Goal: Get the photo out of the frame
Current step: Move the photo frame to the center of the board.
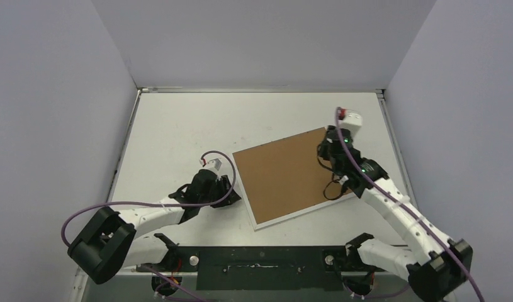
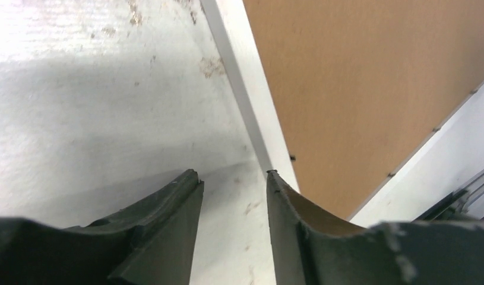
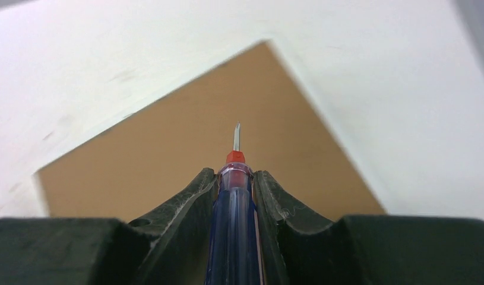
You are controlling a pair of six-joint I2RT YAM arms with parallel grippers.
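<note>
White desk (image 1: 178,126) holds the big flat white-edged picture frame (image 1: 285,179), brown back up, in the middle. Left fingers (image 2: 168,225) stand apart, empty, beside its edge. Right fingers (image 3: 180,219) squeeze a small blue-and-red screwdriver (image 3: 233,219) above the brown back.

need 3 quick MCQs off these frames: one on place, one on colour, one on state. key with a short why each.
1. Where is the left claw?
A) over the middle of the brown back
B) at the left edge of the frame
C) up by the far wall

2. What colour is the handle of the screwdriver?
A) blue
B) green
C) yellow

3. What state is the right claw in?
A) open, empty
B) shut on the frame
C) shut on the screwdriver

Key:
1 B: its wrist view shows the white border strip at its fingertips.
2 A: the handle is clear blue under a red collar.
3 C: both fingers press the handle.
</note>
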